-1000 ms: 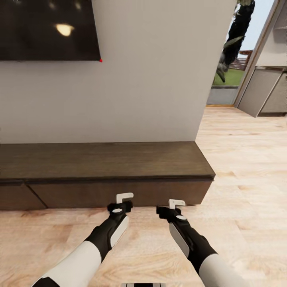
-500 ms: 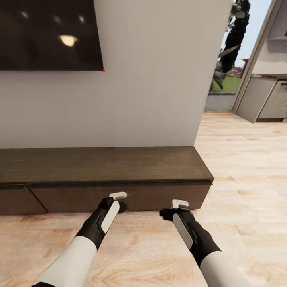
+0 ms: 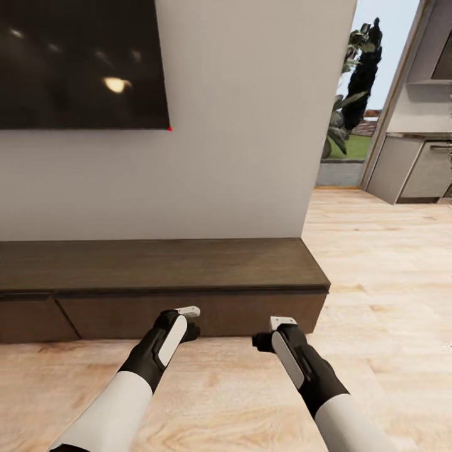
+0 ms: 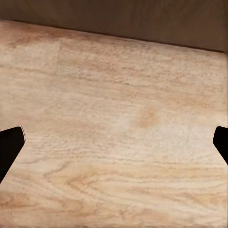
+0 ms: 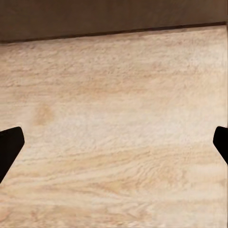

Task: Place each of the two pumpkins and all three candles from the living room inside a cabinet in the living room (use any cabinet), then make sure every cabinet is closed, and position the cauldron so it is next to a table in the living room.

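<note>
1. Left gripper (image 3: 187,320) hangs low over the wood floor (image 3: 389,263), just short of the cabinet (image 3: 157,263); the drawer front (image 3: 188,311) lies straight ahead of its tips. Fingers spread wide in the left wrist view, nothing between them: released, empty.
2. Right gripper (image 3: 279,328) sits level with the left one and off to its side, near the cabinet's right end, also just short of the front. The right wrist view shows dark fingertips (image 5: 9,145) far apart over bare floor: released, empty.
3. Both wrist cameras look down at floorboards with the cabinet's dark base strip just beyond the tips, so the arms point down and forward, likely staged for working the drawer front.
4. Cabinet is dead ahead of both grippers, against the white wall (image 3: 238,125); drawer looks closed, top bare.
5. A dark screen (image 3: 75,63) hangs on the wall above and beyond the left gripper; a doorway with plants (image 3: 355,81) is beyond the right gripper.
6. Judgement: hands low and empty at the front suits opening or checking the drawer.
</note>
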Motion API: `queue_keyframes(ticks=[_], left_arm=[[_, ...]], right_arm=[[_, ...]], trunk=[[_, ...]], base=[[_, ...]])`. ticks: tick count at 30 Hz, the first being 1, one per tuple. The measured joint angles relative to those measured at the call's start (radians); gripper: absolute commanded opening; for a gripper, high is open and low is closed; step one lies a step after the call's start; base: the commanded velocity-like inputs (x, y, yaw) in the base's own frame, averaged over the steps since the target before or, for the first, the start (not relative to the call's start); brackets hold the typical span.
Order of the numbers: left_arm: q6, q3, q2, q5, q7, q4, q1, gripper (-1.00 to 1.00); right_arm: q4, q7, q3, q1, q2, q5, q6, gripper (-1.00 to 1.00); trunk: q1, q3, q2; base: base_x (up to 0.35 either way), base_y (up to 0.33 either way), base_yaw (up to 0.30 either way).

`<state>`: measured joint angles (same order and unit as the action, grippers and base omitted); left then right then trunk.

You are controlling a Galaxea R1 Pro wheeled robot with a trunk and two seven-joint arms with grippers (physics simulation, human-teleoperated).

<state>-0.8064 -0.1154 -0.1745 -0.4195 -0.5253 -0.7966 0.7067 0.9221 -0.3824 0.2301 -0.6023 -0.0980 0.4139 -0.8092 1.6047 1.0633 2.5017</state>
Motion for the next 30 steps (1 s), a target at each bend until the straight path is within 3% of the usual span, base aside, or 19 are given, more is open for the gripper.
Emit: queue_keyframes(ticks=[2,9,11,16,22,26,30], left_arm=[[0.001,0.005,0.0,0.0,0.0,0.0,0.0,1.0],[0.001,0.021,0.0,0.0,-0.002,0.0,0.0,1.0],[0.001,0.021,0.0,0.0,-0.002,0.004,0.0,1.0],[0.003,0.022,0.0,-0.001,-0.002,0.022,0.001,1.0],[0.0,0.023,0.0,-0.003,-0.002,0.053,0.009,1.0],[0.002,0.019,0.0,-0.004,0.0,0.058,0.005,1.0],[0.015,0.019,0.0,-0.005,0.001,0.097,-0.006,1.0]], right_arm=[[0.004,0.0,-0.02,0.0,0.001,0.002,-0.035,1.0],[0.006,0.0,-0.018,0.001,0.001,-0.005,-0.04,1.0],[0.008,-0.011,-0.015,0.001,0.0,-0.008,-0.042,1.0],[0.063,-0.118,-0.02,0.006,0.001,0.004,-0.104,1.0],[0.066,-0.134,-0.024,0.016,0.014,0.012,-0.153,1.0],[0.065,-0.134,-0.053,0.02,0.016,0.012,-0.191,1.0],[0.07,-0.132,-0.065,0.094,0.016,0.012,-0.191,1.0]], trunk=[[-0.001,-0.008,0.0],[-0.005,-0.035,-0.002],[-0.012,-0.041,-0.016],[-0.031,-0.055,-0.051],[-0.054,-0.066,-0.093],[-0.07,-0.072,-0.121],[-0.085,-0.078,-0.149]], base=[[-0.022,0.0,0.0],[-0.003,0.0,0.0],[-0.104,0.0,0.0],[-0.288,0.0,0.0],[-0.165,0.0,-0.02],[-0.014,0.0,-0.03],[-0.002,0.0,-0.004]])
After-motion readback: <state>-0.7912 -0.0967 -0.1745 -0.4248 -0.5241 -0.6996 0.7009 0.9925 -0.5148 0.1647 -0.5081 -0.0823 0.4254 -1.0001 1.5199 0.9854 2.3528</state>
